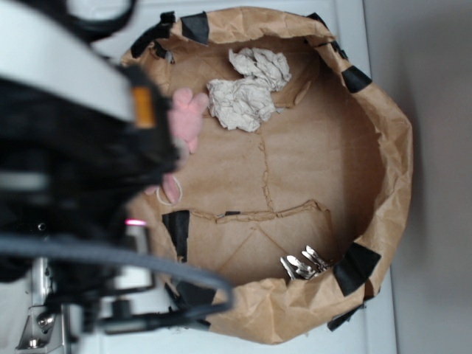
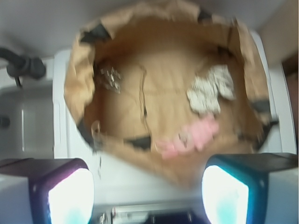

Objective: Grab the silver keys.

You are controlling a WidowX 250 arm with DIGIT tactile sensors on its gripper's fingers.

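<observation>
You had the silver keys [image 1: 304,262] lying fanned on the floor of the brown paper basin [image 1: 394,158], pressed up against its wall at about 5 o'clock in the exterior view, just beside a black tape patch [image 1: 356,267]. The gripper [image 2: 147,193] hung above the near rim with its 2 fingers [image 2: 70,198] spread wide and nothing between them, so the keys, at 10 o'clock in the wrist view, were well apart from it. The pink plush bunny [image 1: 187,116] and 2 crumpled white paper wads [image 1: 240,103] lay across the basin from them.
</observation>
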